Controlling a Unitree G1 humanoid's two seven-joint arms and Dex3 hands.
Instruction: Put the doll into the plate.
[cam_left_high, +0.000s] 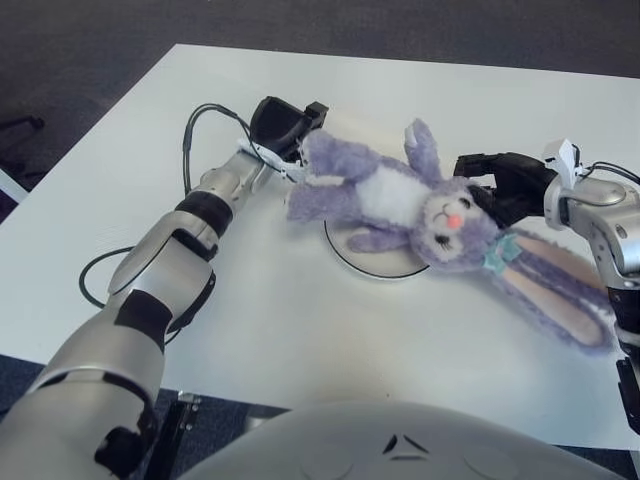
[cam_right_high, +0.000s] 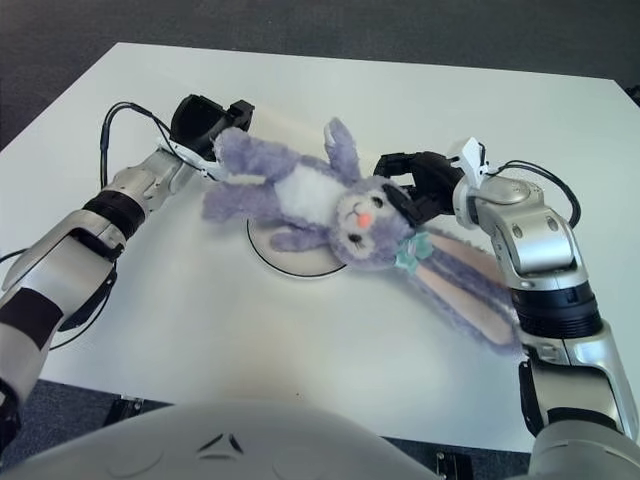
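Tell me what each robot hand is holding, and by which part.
Only one holds the purple plush rabbit doll: the left robot hand is empty, beside a leg, the right robot hand grips its head.

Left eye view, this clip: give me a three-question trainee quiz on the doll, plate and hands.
1. True or false: the doll lies wholly inside the plate.
2. Which hand is beside the doll's foot end? A) left hand B) right hand
3. Fill in: the doll's long ears trail toward the robot's ____ side.

Key: 1 false, it overhangs, with limbs and ears over the table; 2 A; 3 right.
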